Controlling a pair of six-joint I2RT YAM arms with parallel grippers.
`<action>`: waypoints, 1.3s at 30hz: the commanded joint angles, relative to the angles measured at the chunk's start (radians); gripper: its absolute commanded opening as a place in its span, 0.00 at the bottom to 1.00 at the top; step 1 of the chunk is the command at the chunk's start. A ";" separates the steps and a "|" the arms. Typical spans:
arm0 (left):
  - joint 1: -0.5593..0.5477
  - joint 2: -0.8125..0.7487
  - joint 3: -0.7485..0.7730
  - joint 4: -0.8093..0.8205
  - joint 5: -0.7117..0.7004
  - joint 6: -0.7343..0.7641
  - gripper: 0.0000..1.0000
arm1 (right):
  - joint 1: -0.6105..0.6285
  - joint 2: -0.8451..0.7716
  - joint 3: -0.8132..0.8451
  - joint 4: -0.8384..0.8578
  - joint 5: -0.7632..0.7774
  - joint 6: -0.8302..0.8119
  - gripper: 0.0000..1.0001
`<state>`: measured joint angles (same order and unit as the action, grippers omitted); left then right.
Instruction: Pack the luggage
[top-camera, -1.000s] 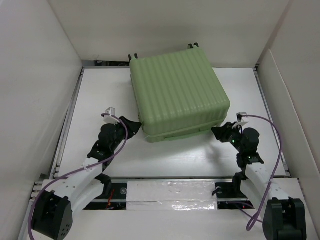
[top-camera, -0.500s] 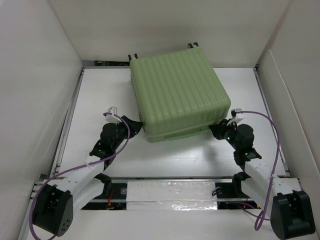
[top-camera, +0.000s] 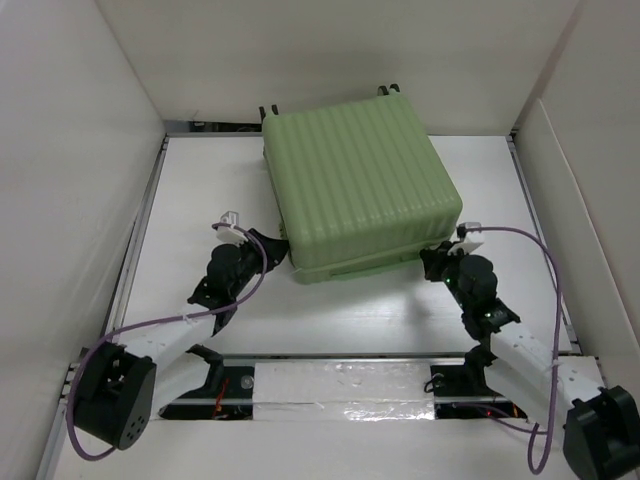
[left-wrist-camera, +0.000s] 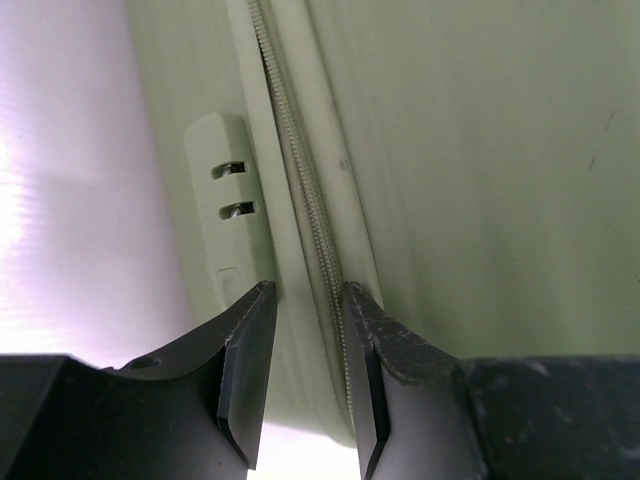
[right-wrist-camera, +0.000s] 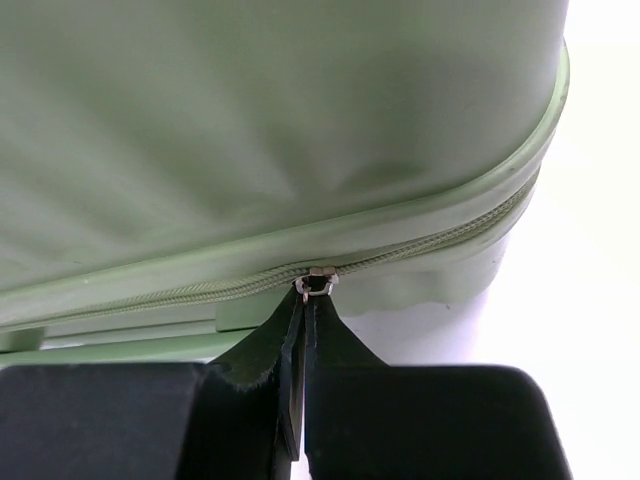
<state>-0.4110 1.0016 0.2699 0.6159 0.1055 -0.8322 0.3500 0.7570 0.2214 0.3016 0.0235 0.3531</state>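
The luggage (top-camera: 355, 185) lies closed and flat on the table (top-camera: 200, 190), filling the 12 o'clock part of it in the top view, its wheels at the far edge. The right gripper (right-wrist-camera: 303, 310) is at the case's 5 o'clock corner, jaws pressed together and pinching the small metal zipper pull (right-wrist-camera: 318, 283) with only their very tips. That shallow hold looks like the main weakness: a tug along the track could let the pull slide out, leaving the fingers closed on nothing. The pull also sits just short of the rounded corner, so a drag that goes straight instead of following the curve would likely cock the slider and jam it. The left gripper (left-wrist-camera: 307, 310) is at the 7 o'clock corner, its jaws narrowly parted with the zipper seam (left-wrist-camera: 300, 200) between them. I cannot tell whether the pads are actually biting on that ridge. If they are not, nothing braces the case, and a pull from the right arm may simply slide or swing the smooth shell across the table instead of moving the slider. If the case swings toward 7 o'clock, it would push into the left fingers. Whether the zipper is meant to run open or shut is not clear from here.
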 joint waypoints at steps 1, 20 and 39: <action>-0.101 0.074 0.064 0.134 0.040 -0.024 0.30 | 0.278 -0.016 0.059 -0.010 -0.030 0.060 0.00; -0.158 0.055 0.052 0.059 -0.096 0.021 0.29 | 0.324 -0.056 0.368 -0.677 0.438 0.122 0.00; -0.328 0.163 0.012 0.237 -0.130 -0.076 0.26 | 0.628 -0.018 0.173 -0.083 0.164 0.268 0.00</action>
<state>-0.6167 1.1301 0.2962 0.7334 -0.0948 -0.8452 0.8452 0.7254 0.4423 -0.1932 0.2707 0.4538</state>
